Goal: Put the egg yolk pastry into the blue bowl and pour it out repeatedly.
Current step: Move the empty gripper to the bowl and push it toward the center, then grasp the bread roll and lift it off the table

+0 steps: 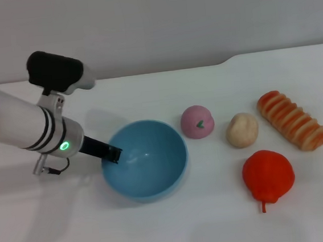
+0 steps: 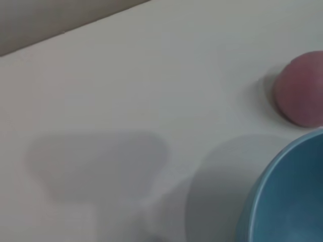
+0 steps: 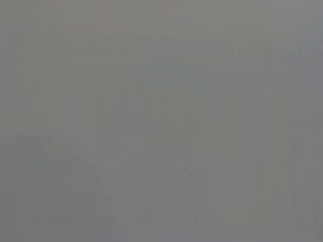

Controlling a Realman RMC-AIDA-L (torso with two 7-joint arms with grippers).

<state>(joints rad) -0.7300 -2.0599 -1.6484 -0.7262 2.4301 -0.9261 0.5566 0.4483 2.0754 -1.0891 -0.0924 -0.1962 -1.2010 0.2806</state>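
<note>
Egg yolk pastry [image 1: 242,130]: one, seen right of one blue bowl [image 1: 150,182] | left gripper [image 1: 114,154]: closing on bowl's left rim, pastry well apart | right gripper: unseen.

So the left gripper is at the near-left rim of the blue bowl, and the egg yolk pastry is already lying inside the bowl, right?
Not quite. The left gripper is at the rim of the blue bowl, but the bowl holds nothing. The head view shows the egg yolk pastry out on the table, between the pink dome and the striped bread roll.
</note>
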